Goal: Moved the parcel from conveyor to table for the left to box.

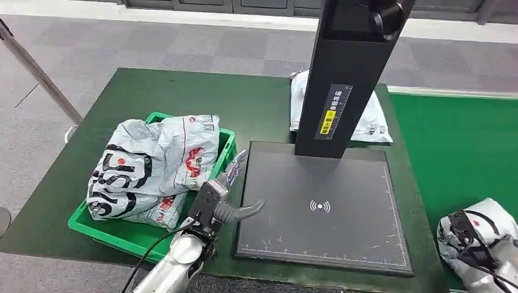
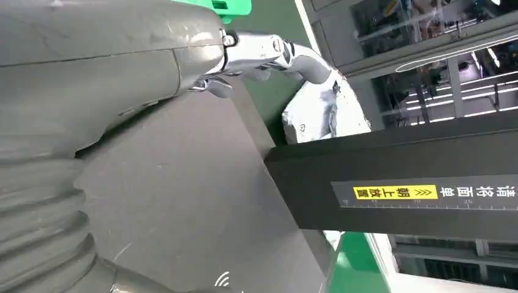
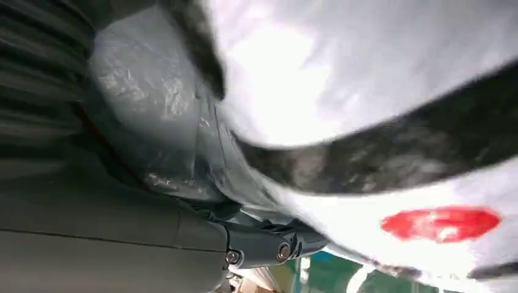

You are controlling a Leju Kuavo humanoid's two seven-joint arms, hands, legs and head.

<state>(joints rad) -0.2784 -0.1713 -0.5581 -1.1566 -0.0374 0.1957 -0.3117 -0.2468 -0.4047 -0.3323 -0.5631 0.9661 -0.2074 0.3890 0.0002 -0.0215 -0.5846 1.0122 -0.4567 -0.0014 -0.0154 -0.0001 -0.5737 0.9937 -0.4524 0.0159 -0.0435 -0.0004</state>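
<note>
Parcel (image 1: pixel 488 235): grey-white bag on the green conveyor (image 1: pixel 464 146), pressed against the right hand.
Right hand (image 1: pixel 467 235): clamped on the parcel.
Left hand (image 1: pixel 223 198): fingers apart, empty, between green box (image 1: pixel 85 227) and black scanner plate (image 1: pixel 360 207) on the surface.

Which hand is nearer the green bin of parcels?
Left. The left hand hovers open beside the green bin, between it and the black scanner plate. The right hand grips a parcel far across, over the conveyor.
</note>
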